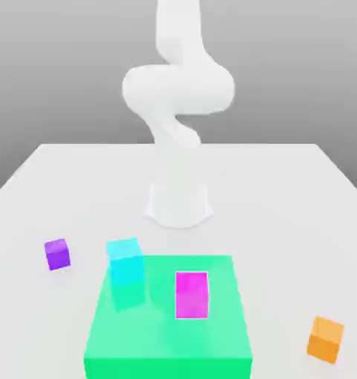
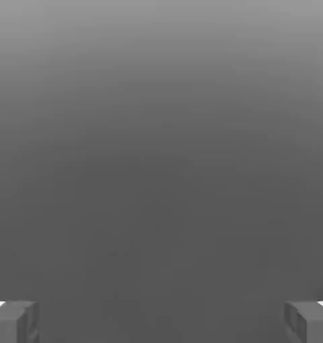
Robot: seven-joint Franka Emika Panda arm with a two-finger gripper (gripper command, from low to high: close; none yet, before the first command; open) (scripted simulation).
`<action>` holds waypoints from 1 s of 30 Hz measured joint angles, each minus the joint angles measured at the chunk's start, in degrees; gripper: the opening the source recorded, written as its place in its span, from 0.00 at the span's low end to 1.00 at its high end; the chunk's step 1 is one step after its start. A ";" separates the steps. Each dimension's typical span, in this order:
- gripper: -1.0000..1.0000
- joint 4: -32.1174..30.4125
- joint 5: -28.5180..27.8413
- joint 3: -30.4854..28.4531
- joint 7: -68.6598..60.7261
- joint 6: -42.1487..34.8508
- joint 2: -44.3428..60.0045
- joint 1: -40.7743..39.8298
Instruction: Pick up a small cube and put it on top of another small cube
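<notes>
Small orange cube (image 1: pixel 326 339) sits alone on counter (image 1: pixel 285 192); looks light, rigid, smooth-faced. Best gripped across two opposite flat sides. Pincer (image 2: pixel 161 321) spread wide, empty.

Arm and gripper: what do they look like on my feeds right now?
The arm is plain glossy white with rounded, bulbous links on a round white base; no cables or markings visible. The gripper has blocky dark grey fingertips with white behind them.
</notes>
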 joint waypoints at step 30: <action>0.50 -3.95 -7.71 7.08 -23.91 24.62 62.89 18.75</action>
